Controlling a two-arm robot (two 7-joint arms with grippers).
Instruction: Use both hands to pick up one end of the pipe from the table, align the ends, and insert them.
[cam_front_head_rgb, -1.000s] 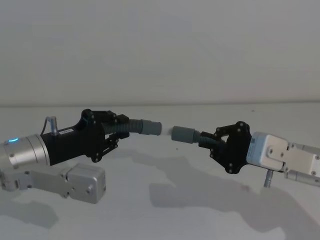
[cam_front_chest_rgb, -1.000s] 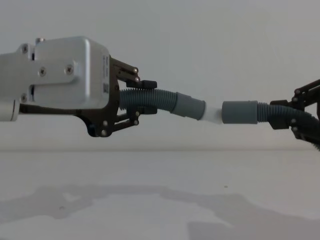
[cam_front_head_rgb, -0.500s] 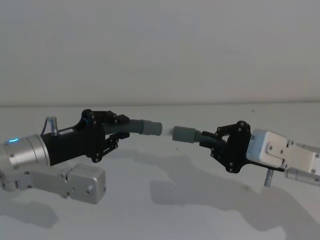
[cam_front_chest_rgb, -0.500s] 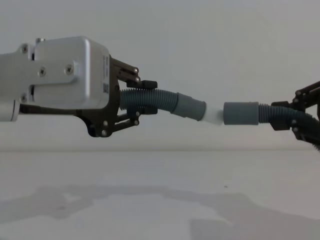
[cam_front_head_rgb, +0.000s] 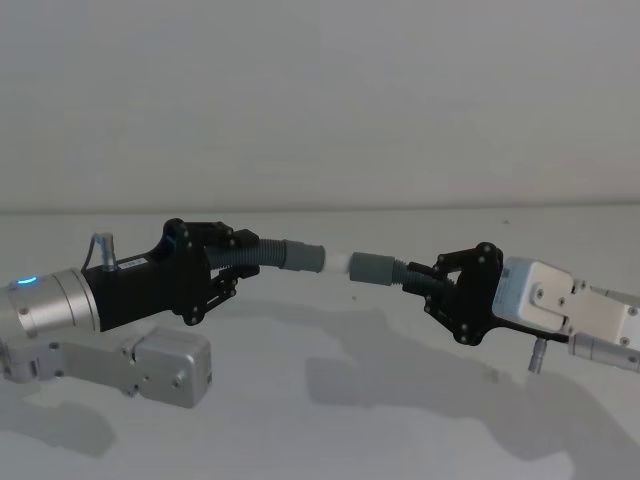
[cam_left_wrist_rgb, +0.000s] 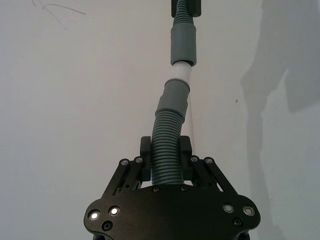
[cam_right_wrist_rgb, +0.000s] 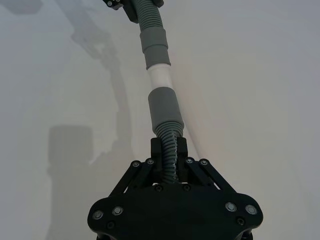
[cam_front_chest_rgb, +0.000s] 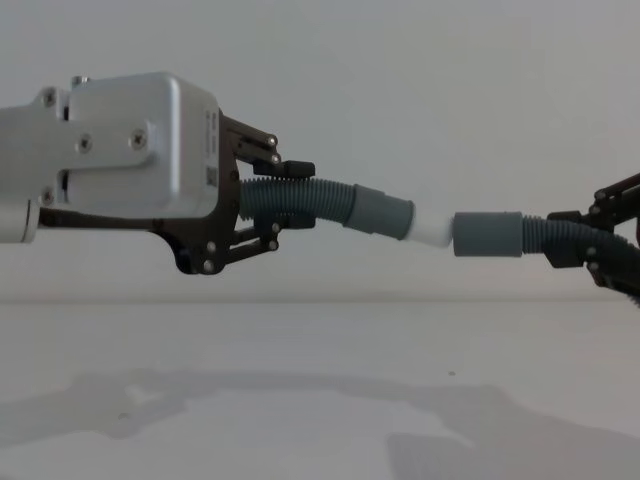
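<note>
Hose ends meet in mid-air above the white desk (cam_front_head_rgb: 330, 420), each held up by one arm. The left pincer (cam_front_head_rgb: 232, 262) is clenched on the ribbed hose (cam_front_chest_rgb: 300, 200) just behind its cuff (cam_front_chest_rgb: 381, 212); in the left wrist view its fingers (cam_left_wrist_rgb: 145, 159) press against both sides of the ribs. From this cuff a narrower white tip (cam_front_chest_rgb: 432, 233) sticks out toward the other arm. The right pincer (cam_front_head_rgb: 425, 283) is likewise clamped on the ribbed part just behind the second cuff (cam_front_chest_rgb: 488, 235), whose plain mouth faces the white tip. In the chest view the tip reaches the mouth of that cuff and the two look touching, with most of the white still showing between the grey cuffs; the left cuff slopes slightly down toward the joint while the right one lies nearly level. The right wrist view shows the same line-up: grey cuff (cam_right_wrist_rgb: 164, 106), white tip (cam_right_wrist_rgb: 160, 76), then the far cuff (cam_right_wrist_rgb: 154, 47), nearly in a straight run with a slight bend at the joint. Nothing stands between the two ends. Soft shadows of the arms fall on the desk below, and a pale wall (cam_front_head_rgb: 320, 100) closes the scene behind. The left arm carries a small blue light (cam_front_head_rgb: 26, 281) on its silver collar, and the rest of the hose runs back out of sight behind the pincers.
</note>
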